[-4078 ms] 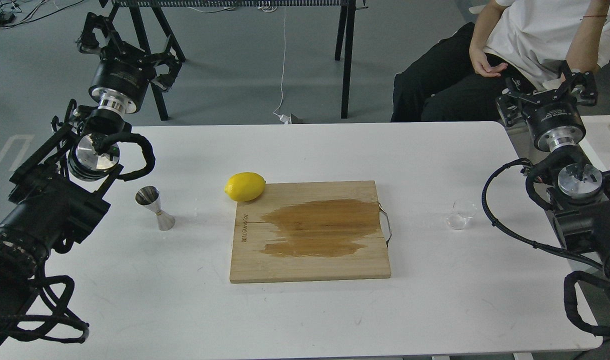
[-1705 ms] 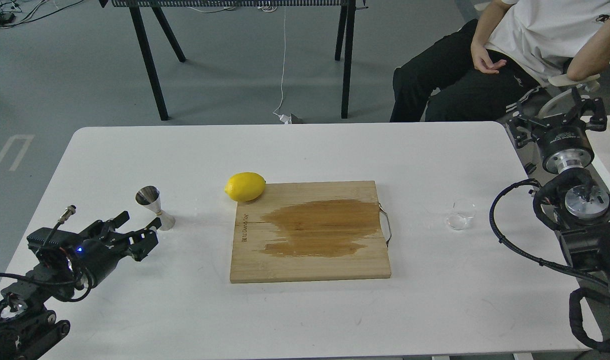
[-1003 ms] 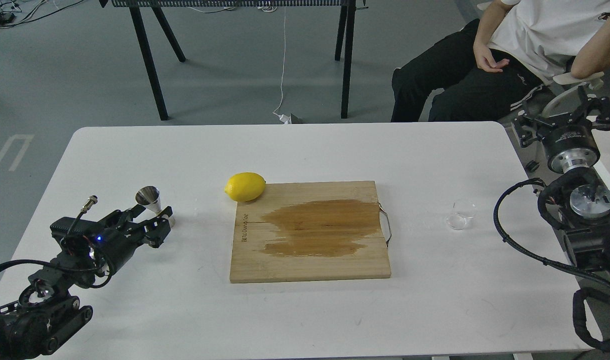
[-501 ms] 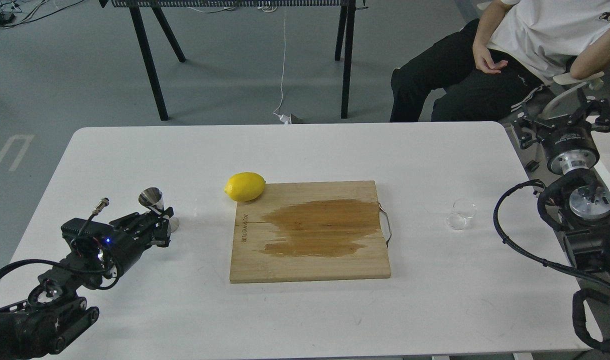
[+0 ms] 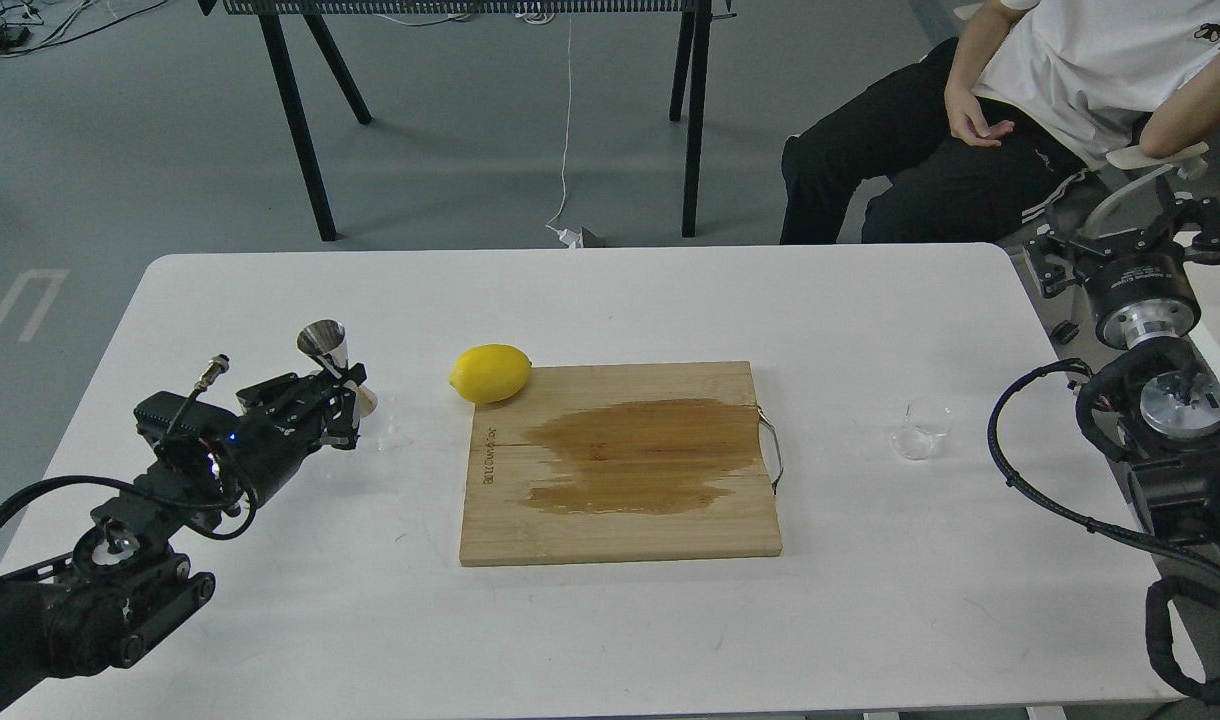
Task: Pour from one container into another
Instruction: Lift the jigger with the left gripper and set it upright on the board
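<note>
The steel jigger (image 5: pixel 323 343) is off the table, tilted a little, at the left side of the white table (image 5: pixel 610 300). My left gripper (image 5: pixel 340 405) is shut on its narrow waist, and the lower cone shows just right of the fingers. The small clear glass cup (image 5: pixel 922 428) stands upright on the table at the right, beyond the board's metal handle. My right gripper (image 5: pixel 1125 228) hangs past the table's right edge, far behind the cup, with its fingers spread and nothing between them.
A wooden cutting board (image 5: pixel 620 520) with a dark wet stain lies in the middle. A yellow lemon (image 5: pixel 490 372) rests at the board's far left corner. A seated person (image 5: pixel 1020 110) is behind the table's right end, near my right arm.
</note>
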Controlling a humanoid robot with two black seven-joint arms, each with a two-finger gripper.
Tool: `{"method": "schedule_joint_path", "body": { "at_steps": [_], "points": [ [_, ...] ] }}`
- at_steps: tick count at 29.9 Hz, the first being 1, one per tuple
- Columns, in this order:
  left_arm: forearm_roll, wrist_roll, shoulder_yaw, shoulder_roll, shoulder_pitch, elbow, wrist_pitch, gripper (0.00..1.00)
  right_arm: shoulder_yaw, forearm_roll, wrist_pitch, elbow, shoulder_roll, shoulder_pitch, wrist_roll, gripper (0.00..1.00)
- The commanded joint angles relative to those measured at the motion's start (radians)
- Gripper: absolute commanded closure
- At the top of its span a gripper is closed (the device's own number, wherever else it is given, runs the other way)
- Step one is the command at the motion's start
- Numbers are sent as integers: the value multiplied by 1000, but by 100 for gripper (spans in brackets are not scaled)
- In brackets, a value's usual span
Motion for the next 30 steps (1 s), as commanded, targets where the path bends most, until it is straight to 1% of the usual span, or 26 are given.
{"method": "schedule_joint_path", "body": {
  "at_steps": [1,3,6,13,18,21,22,26,30],
  "points": [
    [164,21,0,-10,-86,-20,0,94,0,0,0,-1,-1,-2,0,0],
    [177,26,0,-36,-136,-23,-1,94,0,0,0,-1,-1,-2,0,0],
    [177,27,9,-117,-183,-35,-13,94,0,0,0,-1,-8,-3,0,0],
    [177,27,97,-300,-223,-35,-67,94,0,0,0,-1,-23,-9,0,0],
    [177,29,175,-399,-235,-21,-96,94,0,0,0,-2,-23,-9,0,0],
    [177,36,226,-430,-240,17,-98,94,0,0,0,-2,-24,-9,0,0],
    [177,49,238,-442,-240,46,-98,94,0,0,0,-2,-24,-9,0,0],
    [177,56,249,-458,-237,118,-96,94,0,0,0,-2,-26,-9,0,0],
    [177,56,249,-458,-229,131,-96,93,0,0,0,-1,-29,-11,0,0]
  ]
}}
